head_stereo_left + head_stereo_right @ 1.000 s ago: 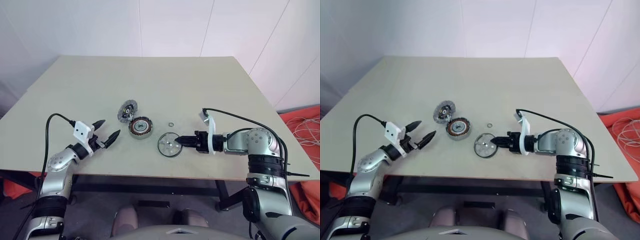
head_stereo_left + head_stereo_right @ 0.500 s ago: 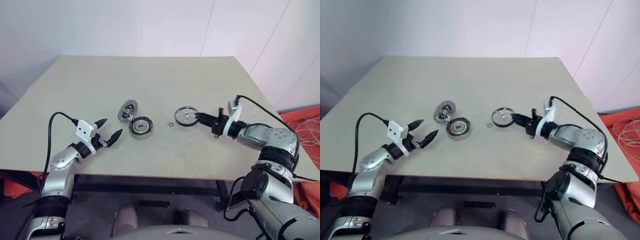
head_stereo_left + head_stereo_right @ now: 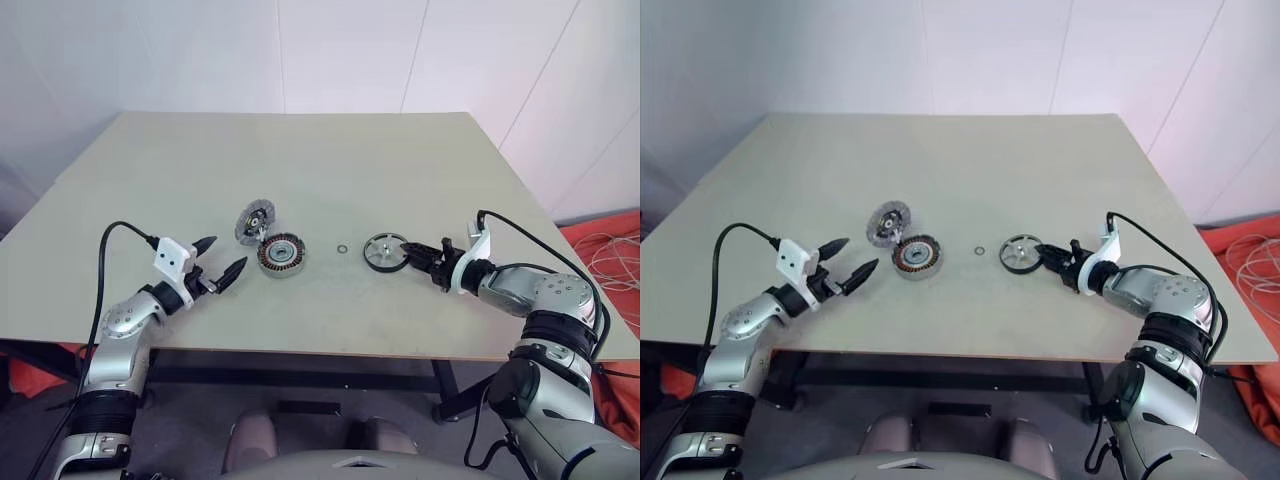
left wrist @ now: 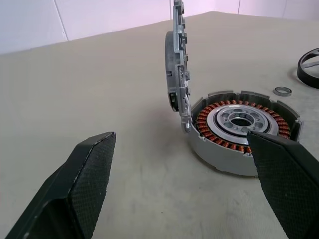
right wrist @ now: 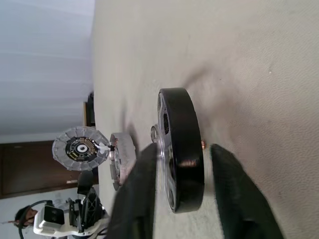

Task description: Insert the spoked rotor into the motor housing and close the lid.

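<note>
Rotor position noted first: the spoked rotor (image 3: 385, 251) lay on the beige table (image 3: 300, 170) right of centre in the head view, dark rim outward, silver spokes and hub visible. The right tool (image 3: 412, 251) sat at the rotor's right edge. In the right wrist view its two black fingers (image 5: 137, 194) straddled the rotor's dark rim (image 5: 182, 149), one on each side with a visible gap to the rim, so the jaws were parted and not clamping; whether either finger touched the rim could not be told.

The motor housing (image 3: 281, 254) rested left of centre, copper-coloured windings ringing a silver core, clearly seen in the left wrist view (image 4: 242, 130). The lid (image 3: 255, 220) stood tilted up at the housing's upper-left edge, touching it; in the left wrist view it stood nearly upright, edge-on (image 4: 178, 69). A small thin ring (image 3: 342, 248) lay flat on the table between housing and rotor, apart from both.

The left tool (image 3: 218, 259) hovered in the lower left of the head view, jaws spread wide and empty, pointed toward the housing and short of it. A black cable (image 3: 115, 245) looped from its wrist.
</note>
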